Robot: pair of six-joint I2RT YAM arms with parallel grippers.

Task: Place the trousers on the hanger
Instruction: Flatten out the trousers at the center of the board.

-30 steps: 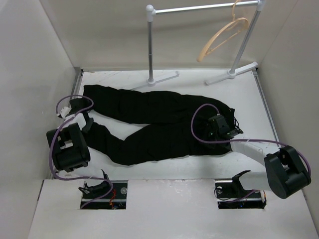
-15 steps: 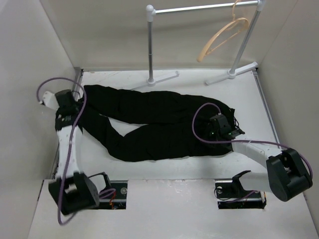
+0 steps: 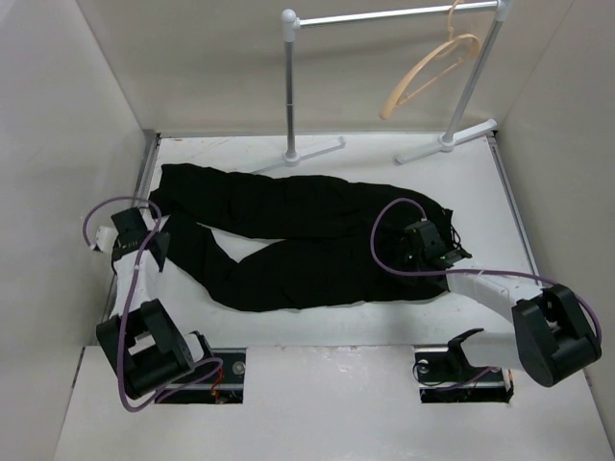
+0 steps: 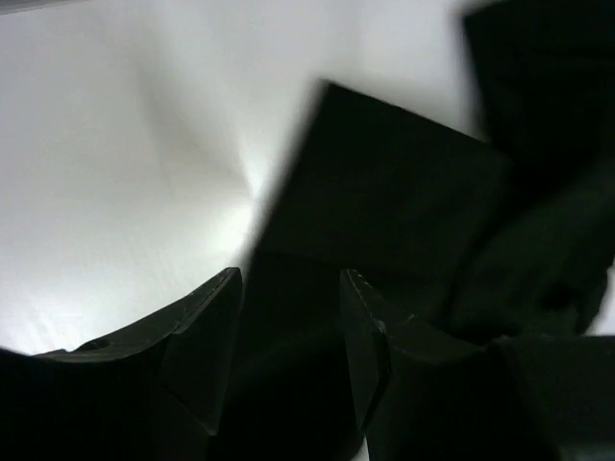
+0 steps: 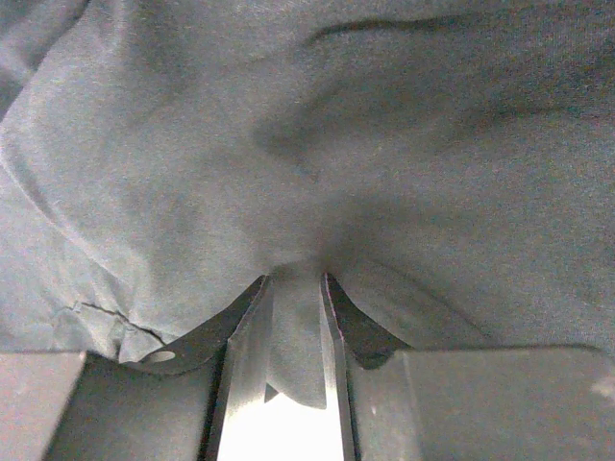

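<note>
Matt black cloth trousers (image 3: 298, 240); pale wooden hanger (image 3: 428, 72).

No readable text, labels, brands or numbers — none on any surface in view.

One trousers (image 3: 298, 240) lying on table (image 3: 480, 173), two legs showing. One hanger (image 3: 428, 72) hanging on one rail (image 3: 384, 15) (two uprights, two white feet). Two arms working, two grippers: left gripper (image 3: 159, 245), right gripper (image 3: 437, 252). Two purple cables looping.
</note>
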